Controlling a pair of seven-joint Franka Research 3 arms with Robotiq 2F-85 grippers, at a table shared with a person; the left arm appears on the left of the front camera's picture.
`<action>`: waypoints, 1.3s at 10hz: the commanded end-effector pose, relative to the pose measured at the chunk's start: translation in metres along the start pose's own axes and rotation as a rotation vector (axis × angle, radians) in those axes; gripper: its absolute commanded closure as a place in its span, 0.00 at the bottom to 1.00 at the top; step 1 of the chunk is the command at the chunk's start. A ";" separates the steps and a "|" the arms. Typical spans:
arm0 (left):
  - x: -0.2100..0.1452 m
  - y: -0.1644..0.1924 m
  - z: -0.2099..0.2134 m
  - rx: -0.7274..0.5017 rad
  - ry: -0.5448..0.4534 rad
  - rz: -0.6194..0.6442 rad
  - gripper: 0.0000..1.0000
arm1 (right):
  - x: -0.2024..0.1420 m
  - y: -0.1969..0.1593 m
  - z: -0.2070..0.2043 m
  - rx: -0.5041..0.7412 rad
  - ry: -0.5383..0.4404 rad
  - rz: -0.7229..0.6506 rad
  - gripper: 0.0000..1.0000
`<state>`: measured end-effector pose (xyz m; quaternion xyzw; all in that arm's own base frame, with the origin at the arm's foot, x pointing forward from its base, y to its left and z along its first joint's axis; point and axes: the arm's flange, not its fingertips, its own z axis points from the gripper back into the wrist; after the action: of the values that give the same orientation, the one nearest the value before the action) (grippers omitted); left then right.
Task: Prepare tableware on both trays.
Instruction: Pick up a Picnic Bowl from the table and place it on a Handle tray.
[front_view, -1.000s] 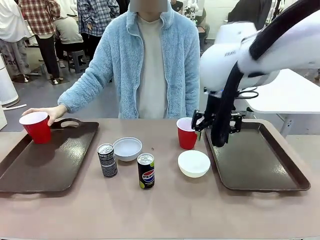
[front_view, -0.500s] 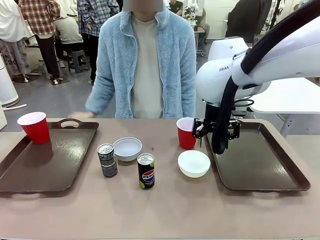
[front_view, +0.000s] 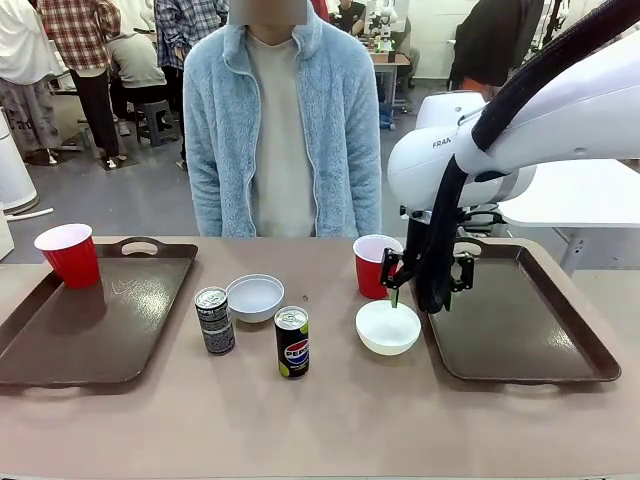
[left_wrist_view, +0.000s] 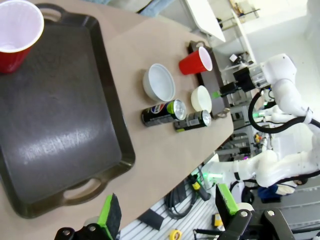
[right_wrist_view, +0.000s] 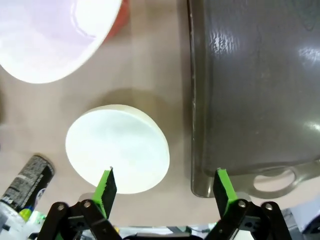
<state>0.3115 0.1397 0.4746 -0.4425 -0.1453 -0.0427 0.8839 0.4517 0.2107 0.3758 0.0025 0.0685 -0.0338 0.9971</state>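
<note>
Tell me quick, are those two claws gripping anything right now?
Left gripper: open, holding nothing.
Right gripper: open, empty, one finger over the white bowl.

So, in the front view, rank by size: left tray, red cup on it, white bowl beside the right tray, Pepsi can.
1. Left tray, by far.
2. Red cup and white bowl look alike; no ranking.
3. Pepsi can, slimmest, though nearest the camera.
</note>
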 end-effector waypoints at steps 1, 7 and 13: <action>0.000 0.001 0.001 -0.018 -0.012 -0.008 0.00 | 0.005 -0.003 -0.004 0.033 0.054 0.016 0.00; 0.000 0.001 0.001 -0.018 -0.012 -0.008 0.00 | 0.009 -0.005 -0.017 0.051 0.118 0.084 0.21; 0.000 0.001 0.001 -0.018 -0.012 -0.008 0.00 | 0.014 -0.006 -0.028 0.016 0.146 0.078 0.79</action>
<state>0.3115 0.1397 0.4746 -0.4425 -0.1454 -0.0427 0.8839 0.4536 0.2012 0.3499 0.0221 0.1337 -0.0003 0.9908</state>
